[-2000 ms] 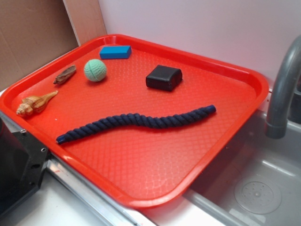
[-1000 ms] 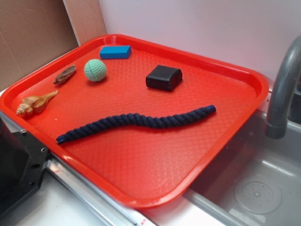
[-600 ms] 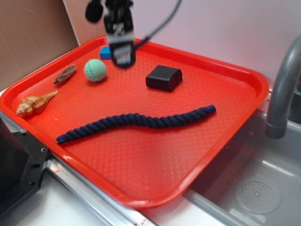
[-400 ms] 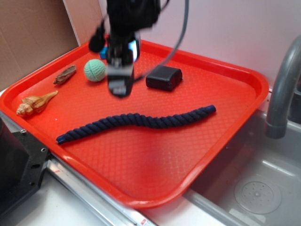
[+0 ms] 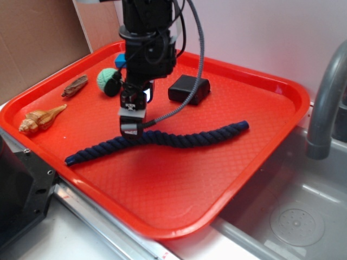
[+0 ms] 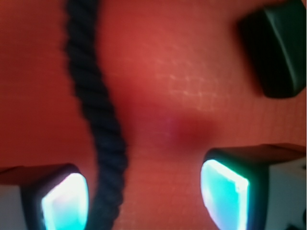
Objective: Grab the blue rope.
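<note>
The end effector (image 5: 130, 130) hangs low over the red tray (image 5: 179, 179), its jaws spread apart with nothing between them but part of the blue rope (image 5: 162, 140). In the wrist view the end effector (image 6: 144, 196) shows two glowing fingertips (image 6: 64, 201) set wide; the blue rope (image 6: 96, 120) passes just inside the left-hand one, while the other stands well clear of it across bare tray (image 6: 182, 86). The rope lies flat on the tray floor in a shallow wave, its long axis running from the near left edge of the tray towards the far right, one end pointing at the front left rim and the other at the right rim near the grey tap (image 5: 325, 108). Whether the fingertips touch the rope cannot be told. Beyond the arm sit a black box (image 5: 188, 89), a green ball (image 5: 106, 79) partly hidden, a blue block (image 5: 120, 59), a piece of wood (image 5: 75, 85) and a seashell (image 5: 40, 119).
</note>
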You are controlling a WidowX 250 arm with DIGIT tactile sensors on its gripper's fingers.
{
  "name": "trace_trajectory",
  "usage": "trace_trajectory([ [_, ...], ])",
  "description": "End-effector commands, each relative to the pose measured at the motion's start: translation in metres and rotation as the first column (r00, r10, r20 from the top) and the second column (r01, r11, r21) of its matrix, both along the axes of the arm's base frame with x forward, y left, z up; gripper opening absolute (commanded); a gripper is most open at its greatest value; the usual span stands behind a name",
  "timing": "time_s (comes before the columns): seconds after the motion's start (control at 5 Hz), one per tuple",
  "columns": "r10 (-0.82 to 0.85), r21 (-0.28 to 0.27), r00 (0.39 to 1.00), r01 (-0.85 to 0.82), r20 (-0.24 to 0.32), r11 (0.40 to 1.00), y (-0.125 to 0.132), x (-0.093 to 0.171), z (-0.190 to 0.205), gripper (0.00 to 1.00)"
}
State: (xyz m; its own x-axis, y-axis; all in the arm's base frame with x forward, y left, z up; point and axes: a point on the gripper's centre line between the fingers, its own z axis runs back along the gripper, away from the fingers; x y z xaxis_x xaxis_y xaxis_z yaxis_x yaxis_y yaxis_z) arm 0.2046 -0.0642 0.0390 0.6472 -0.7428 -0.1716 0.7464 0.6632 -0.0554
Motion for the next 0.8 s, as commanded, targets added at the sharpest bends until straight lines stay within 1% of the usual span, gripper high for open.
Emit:
trace_trajectory([
  [0.0,-0.022,-0.039,1.0,0.023,0.013,0.999,-0.009,-0.019,0.008,1.0],
  [0.2,-0.024,-0.049,1.0,0.024,-0.001,0.999,-0.015,-0.025,0.008,1.0],
  [0.4,-0.014,0.025,0.998,0.015,-0.055,1.0,-0.008,-0.033,-0.019,1.0],
  [0.6,0.025,0.089,0.998,-0.02,-0.056,0.996,0.014,-0.032,-0.034,1.0],
])
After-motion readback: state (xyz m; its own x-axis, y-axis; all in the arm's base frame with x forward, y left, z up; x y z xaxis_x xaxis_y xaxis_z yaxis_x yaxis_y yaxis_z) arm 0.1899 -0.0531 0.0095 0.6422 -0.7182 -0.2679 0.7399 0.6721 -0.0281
